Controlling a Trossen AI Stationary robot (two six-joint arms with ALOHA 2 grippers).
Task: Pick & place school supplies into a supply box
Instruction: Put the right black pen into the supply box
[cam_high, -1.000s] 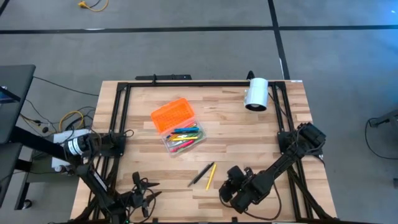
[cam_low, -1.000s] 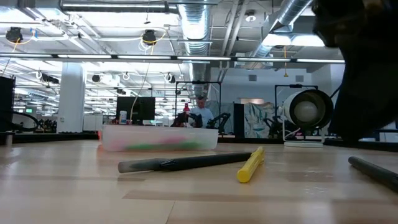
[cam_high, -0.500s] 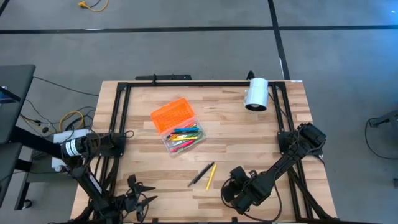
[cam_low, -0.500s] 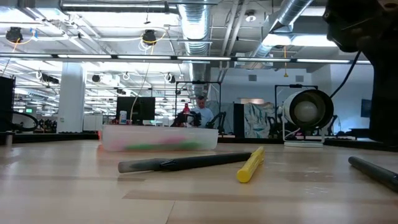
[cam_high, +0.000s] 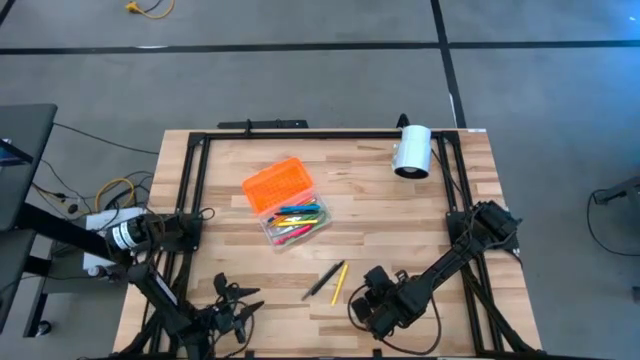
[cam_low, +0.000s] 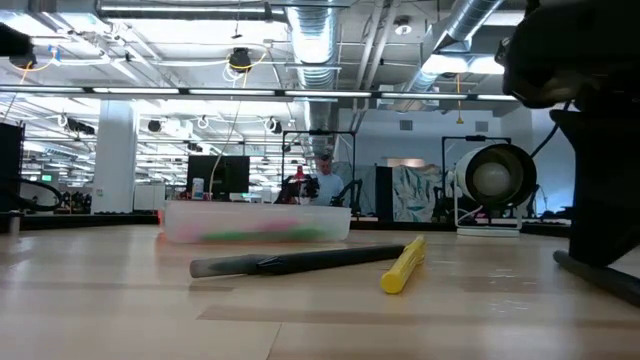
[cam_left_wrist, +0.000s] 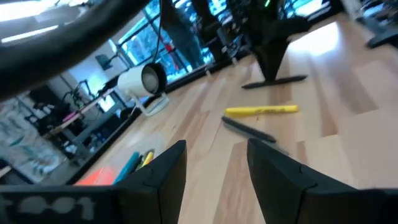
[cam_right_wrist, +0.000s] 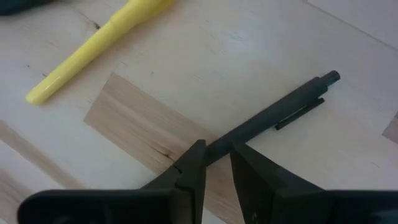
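Two pens (cam_high: 327, 281), yellow and black, lie near the bench's (cam_high: 370, 215) front edge in the high view; the supply box (cam_high: 285, 203) sits mid-bench. Low view: both pens touch. Left wrist: the left claw (cam_left_wrist: 214, 165) hangs released. Right wrist: the right claw (cam_right_wrist: 214, 163) is grasping a dark pen (cam_right_wrist: 273, 118).

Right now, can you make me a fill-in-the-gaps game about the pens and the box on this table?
1. The lid of the supply box is bright ____.
2. The right gripper is shut on the grey pen, which lies on the wooden ____.
3. Beside the black pen in the middle lies a pen coloured ____.
4. The left gripper is open and holds ____.

Missing words: orange; table; yellow; nothing.
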